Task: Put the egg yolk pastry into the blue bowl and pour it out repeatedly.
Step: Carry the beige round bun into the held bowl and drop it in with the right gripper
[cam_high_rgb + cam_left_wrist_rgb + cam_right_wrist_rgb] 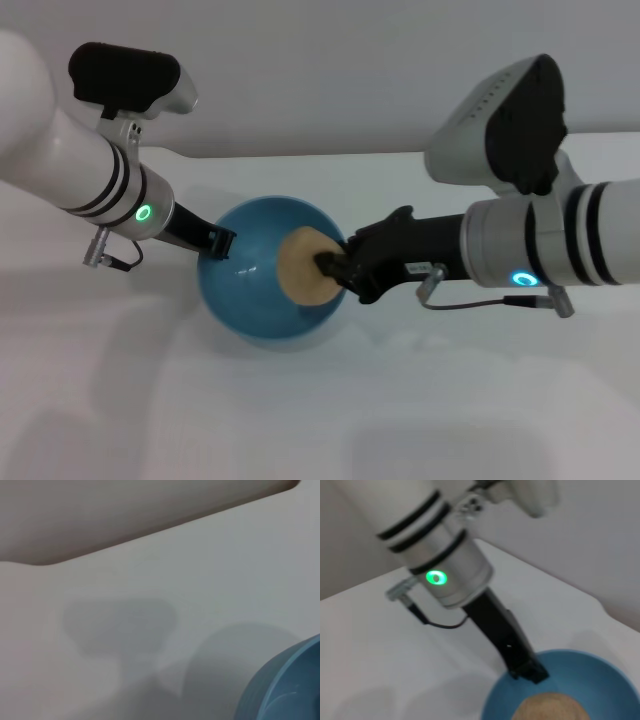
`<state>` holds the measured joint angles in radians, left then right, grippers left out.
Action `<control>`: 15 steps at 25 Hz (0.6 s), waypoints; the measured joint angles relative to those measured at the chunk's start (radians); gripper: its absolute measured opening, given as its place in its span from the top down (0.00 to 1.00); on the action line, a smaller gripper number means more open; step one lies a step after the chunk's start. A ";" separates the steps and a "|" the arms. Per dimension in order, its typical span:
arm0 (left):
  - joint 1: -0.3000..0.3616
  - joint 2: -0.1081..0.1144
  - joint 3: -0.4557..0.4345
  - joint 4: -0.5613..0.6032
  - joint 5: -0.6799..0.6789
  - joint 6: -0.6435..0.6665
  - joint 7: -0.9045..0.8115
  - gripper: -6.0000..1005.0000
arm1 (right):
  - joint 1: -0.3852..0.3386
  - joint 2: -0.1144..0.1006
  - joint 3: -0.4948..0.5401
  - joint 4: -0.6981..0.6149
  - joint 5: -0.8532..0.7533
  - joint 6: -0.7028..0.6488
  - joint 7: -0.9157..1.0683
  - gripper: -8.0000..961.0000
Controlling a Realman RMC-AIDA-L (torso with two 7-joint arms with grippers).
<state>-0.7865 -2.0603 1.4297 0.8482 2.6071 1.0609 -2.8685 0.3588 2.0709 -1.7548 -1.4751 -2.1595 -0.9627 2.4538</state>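
- The blue bowl [262, 275] is upright on the white table [420, 400], with its opening facing up. Its underside is hidden in the head view, so whether it touches the table cannot be told.
- The left tool [220, 243] reaches in from the left side and grips the bowl's rim at the side facing that arm. Its dark fingers are closed on the rim, one tip going over the edge into the bowl. The right wrist view shows the same tool [530, 669] meeting the rim [560, 655], with a green ring light on the arm above it.
- The egg yolk pastry [305, 265] sits at the bowl's mouth, at the edge nearest the right arm.
- The right tool [335, 268] comes in from the right, its black fingers closed on the pastry. The far side of the pastry is covered by the fingertips, so the exact contact points are hard to make out.
- In the right wrist view only the top of the pastry [550, 707] shows, cut off by the frame edge, above the bowl's blue interior.
- The left wrist view shows only a corner of the bowl [285, 690], cut off at the frame edge, plus bare table with soft shadows. That arm's own fingers are not in this view.
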 joint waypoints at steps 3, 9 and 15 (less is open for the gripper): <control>-0.007 0.000 0.000 0.010 -0.004 0.023 0.000 0.99 | -0.001 0.000 0.014 0.022 -0.002 -0.007 -0.002 0.92; -0.019 -0.003 0.010 0.012 -0.008 0.053 0.000 0.98 | 0.008 -0.001 0.018 0.058 -0.007 -0.009 -0.006 0.92; -0.020 -0.005 0.013 0.012 -0.008 0.064 -0.003 0.98 | 0.000 -0.002 0.033 0.061 -0.011 -0.003 -0.049 0.92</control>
<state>-0.8068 -2.0652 1.4432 0.8606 2.5988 1.1252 -2.8720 0.3589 2.0693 -1.7221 -1.4143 -2.1704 -0.9653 2.4045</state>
